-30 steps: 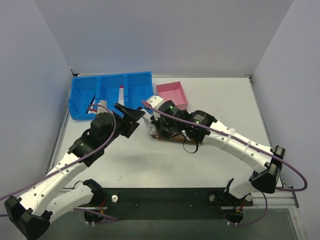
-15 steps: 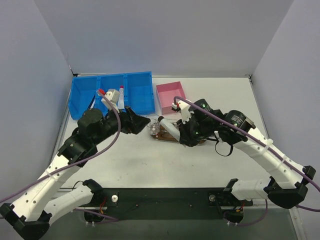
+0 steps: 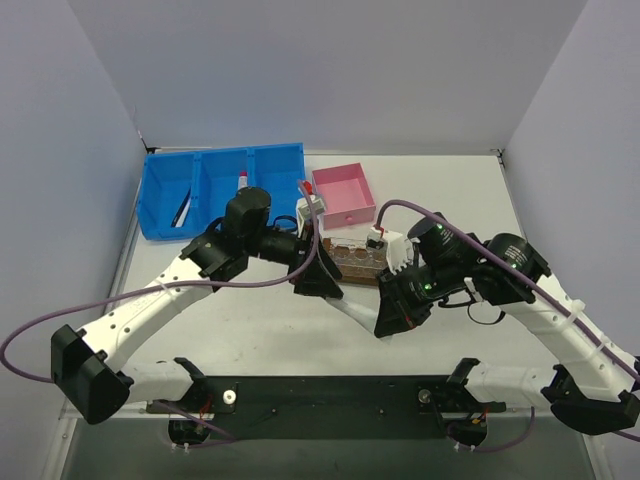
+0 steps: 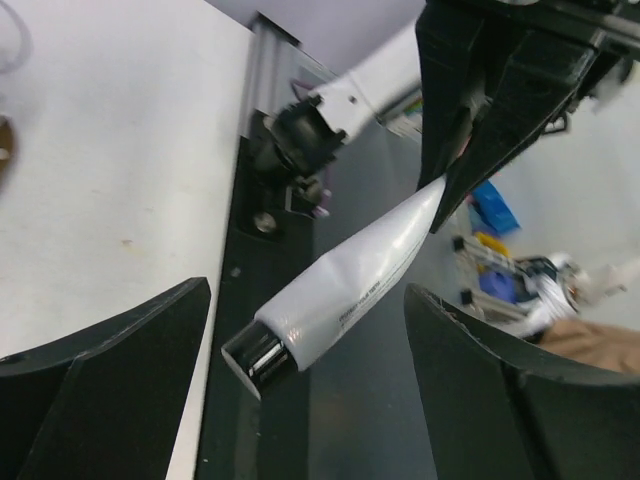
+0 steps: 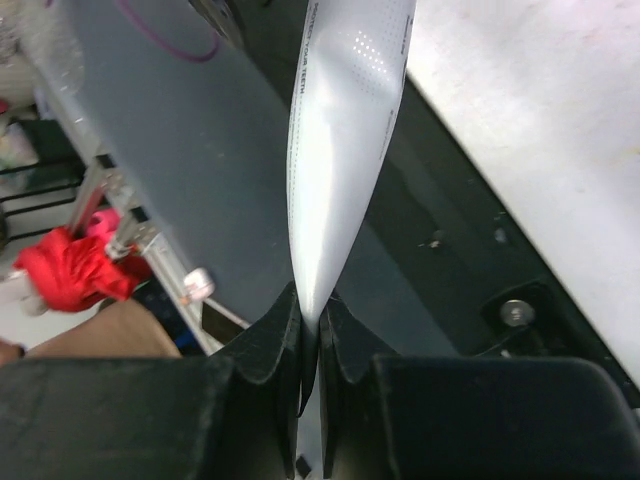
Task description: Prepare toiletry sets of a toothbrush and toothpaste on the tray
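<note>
The left end effector [image 3: 319,277] gapes wide around the cap end of the toothpaste [image 4: 350,290], up over the desk [image 3: 460,200]. The tube looks light and squashy, probably firmest near the cap. The right end effector [image 5: 310,335] pinches its flat tail.

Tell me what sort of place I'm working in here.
Probably a robot lab bench: a white table boxed in by plain grey walls, holding a blue bin and a pink box.

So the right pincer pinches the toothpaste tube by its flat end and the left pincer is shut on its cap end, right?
No: the left pincer is open, fingers apart either side of the toothpaste tube, as the left wrist view shows. The right pincer does pinch its flat end.
</note>
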Robot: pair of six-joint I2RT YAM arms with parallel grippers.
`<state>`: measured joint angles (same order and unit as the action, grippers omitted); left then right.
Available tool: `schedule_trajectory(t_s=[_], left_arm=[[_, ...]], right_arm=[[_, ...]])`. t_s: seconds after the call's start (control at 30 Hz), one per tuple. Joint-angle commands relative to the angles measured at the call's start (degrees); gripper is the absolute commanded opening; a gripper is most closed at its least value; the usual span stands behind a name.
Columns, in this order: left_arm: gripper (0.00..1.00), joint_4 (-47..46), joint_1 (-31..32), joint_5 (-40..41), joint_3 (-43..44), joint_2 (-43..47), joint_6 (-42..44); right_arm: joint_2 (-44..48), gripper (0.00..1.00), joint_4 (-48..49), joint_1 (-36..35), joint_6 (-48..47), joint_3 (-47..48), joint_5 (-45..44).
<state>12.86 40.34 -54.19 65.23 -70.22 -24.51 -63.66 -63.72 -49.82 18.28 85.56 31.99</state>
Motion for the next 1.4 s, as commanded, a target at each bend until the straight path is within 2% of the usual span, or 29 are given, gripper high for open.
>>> schedule_trajectory(t_s=[0.0,0.23,0.37,0.77,0.87,1.03,1.3,1.37], left_arm=[[0.89,-6.8,1.8,-12.9,2.3,-2.8,-3.7],[0.87,-16.4,4.2,-20.4,-1.9,-3.4,-12.4],[0.83,-16.8,5.0,-22.1,-4.8,-2.7,-14.2],[0.8,-16.3,6.6,-24.7,-8.0,-3.3,-15.8],[0.73,-16.3,6.8,-25.5,-8.4,-3.7,-16.1],[0.47,-16.4,6.8,-25.5,-8.8,-3.9,-16.4],[0.28,-16.3,6.7,-26.5,-8.6,-4.6,-16.4],[0.18,-16.3,6.8,-26.1,-8.5,-4.5,-16.1]], right_arm=[[-1.3,0.0,-0.7,0.4,2.9,0.0,12.0],[-4.5,0.0,0.5,1.0,2.3,0.5,15.0],[-5.9,0.0,1.6,1.0,2.4,1.1,16.1],[-7.8,0.0,4.7,1.0,3.9,4.0,18.3],[-7.5,0.0,5.4,1.0,4.0,3.7,17.6],[-7.5,0.0,6.1,1.0,4.2,2.7,17.1],[-7.4,0.0,7.0,1.7,4.6,2.7,11.1],[-6.8,0.03,8.1,2.8,5.1,2.6,8.5]])
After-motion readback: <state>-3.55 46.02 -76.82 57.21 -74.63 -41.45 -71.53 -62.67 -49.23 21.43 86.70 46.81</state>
